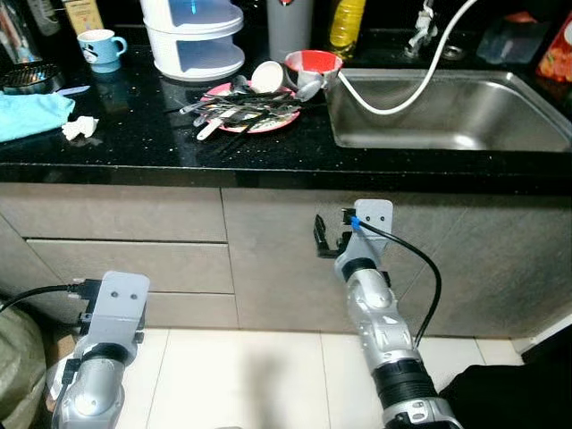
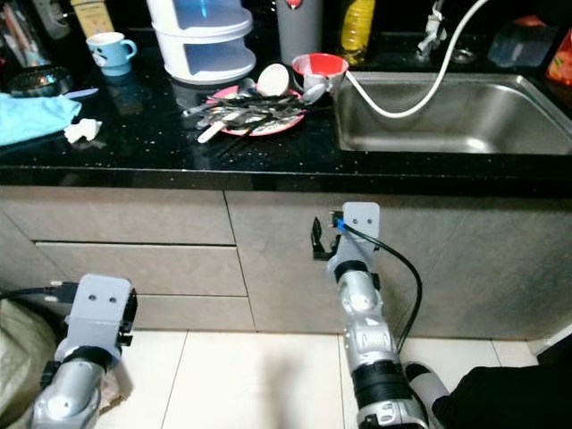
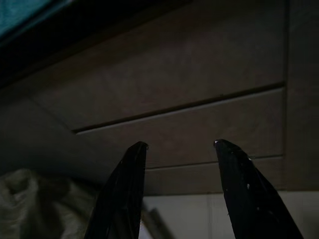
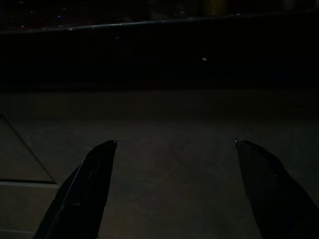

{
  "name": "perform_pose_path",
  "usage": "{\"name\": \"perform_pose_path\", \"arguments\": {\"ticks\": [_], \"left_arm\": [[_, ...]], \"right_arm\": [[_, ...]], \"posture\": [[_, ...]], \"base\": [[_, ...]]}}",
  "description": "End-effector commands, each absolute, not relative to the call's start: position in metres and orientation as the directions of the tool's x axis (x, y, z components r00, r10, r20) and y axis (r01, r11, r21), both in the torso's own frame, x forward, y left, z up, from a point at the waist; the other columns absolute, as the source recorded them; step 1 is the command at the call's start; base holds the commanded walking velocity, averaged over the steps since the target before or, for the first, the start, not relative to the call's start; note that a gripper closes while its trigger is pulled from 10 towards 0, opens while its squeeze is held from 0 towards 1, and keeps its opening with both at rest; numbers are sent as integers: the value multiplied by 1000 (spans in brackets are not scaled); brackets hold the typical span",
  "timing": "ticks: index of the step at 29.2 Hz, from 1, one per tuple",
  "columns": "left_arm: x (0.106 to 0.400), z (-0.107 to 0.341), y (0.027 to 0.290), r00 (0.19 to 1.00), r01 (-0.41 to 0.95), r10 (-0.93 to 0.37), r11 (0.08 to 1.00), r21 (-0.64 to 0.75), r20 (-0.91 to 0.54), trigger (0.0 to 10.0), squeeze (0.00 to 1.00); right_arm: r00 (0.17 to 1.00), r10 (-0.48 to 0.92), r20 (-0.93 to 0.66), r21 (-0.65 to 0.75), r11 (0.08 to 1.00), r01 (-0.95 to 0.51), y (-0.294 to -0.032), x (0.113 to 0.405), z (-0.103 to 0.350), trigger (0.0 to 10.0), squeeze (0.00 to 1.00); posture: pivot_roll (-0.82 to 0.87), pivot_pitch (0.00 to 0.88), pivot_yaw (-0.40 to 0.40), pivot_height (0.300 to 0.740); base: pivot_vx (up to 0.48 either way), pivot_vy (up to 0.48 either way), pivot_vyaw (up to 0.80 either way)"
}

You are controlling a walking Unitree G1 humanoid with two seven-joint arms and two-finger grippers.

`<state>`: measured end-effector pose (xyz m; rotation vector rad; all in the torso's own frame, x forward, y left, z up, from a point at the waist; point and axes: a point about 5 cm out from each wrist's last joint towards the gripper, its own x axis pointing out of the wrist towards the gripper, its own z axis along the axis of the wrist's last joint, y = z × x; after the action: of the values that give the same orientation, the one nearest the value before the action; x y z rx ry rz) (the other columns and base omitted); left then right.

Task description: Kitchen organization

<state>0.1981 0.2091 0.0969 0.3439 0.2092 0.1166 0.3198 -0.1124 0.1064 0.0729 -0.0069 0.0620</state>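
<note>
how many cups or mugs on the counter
2: a blue-and-white mug at the counter's back left, and a white cup lying tipped on the pink plate. Others may be hidden.

Black speckled counter [image 1: 134, 134], pink plate [image 1: 259, 122], red bowl [image 1: 313, 63], light blue mug [image 1: 101, 47], turquoise cloth [image 1: 27, 114], yellow bottle [image 1: 347, 25]

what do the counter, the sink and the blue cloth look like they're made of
Counter: likely polished stone, black with pale speckles and a glossy sheen. Sink: brushed stainless steel by its dull silver shine. Cloth: soft fabric, perhaps microfibre; it lies rumpled and matte.
</note>
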Motion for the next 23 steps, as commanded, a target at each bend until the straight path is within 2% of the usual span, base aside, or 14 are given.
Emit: {"name": "perform_pose_path", "arguments": {"ticks": [1,3,7,9,15,17,23], "left_arm": [[199,99,192,984,59,-5,953,297,-178,10000,0],[200,96,181,965,205,-151,945,255,-214,10000,0],[200,98,176,953,262,-220,944,200,-210,10000,0],[204,104,161,938,330,-300,925,189,-172,10000,0],[215,111,167,974,222,-203,947,232,-101,10000,0],[216,112,173,988,143,-127,962,232,-83,10000,0],[216,111,173,984,169,-149,955,243,-96,10000,0]], "right_arm": [[998,58,6,81,995,-58,-115,320,107,10000,0],[998,63,-2,85,994,-63,-113,320,106,10000,0],[997,77,-2,84,994,-76,-110,320,107,10000,0],[996,86,1,83,993,-86,-108,321,108,10000,0],[996,86,0,84,993,-86,-108,322,108,10000,0],[996,89,-4,82,993,-88,-108,322,107,10000,0],[994,108,-14,76,991,-107,-105,320,104,10000,0]], "posture": [[212,35,20,740],[222,31,15,740],[215,36,10,740],[213,33,8,740],[205,37,9,740],[207,40,7,740],[221,53,0,740]], "base": [[0,0,0],[0,0,0],[0,0,0],[0,0,0],[0,0,0],[0,0,0],[0,0,0]]}}
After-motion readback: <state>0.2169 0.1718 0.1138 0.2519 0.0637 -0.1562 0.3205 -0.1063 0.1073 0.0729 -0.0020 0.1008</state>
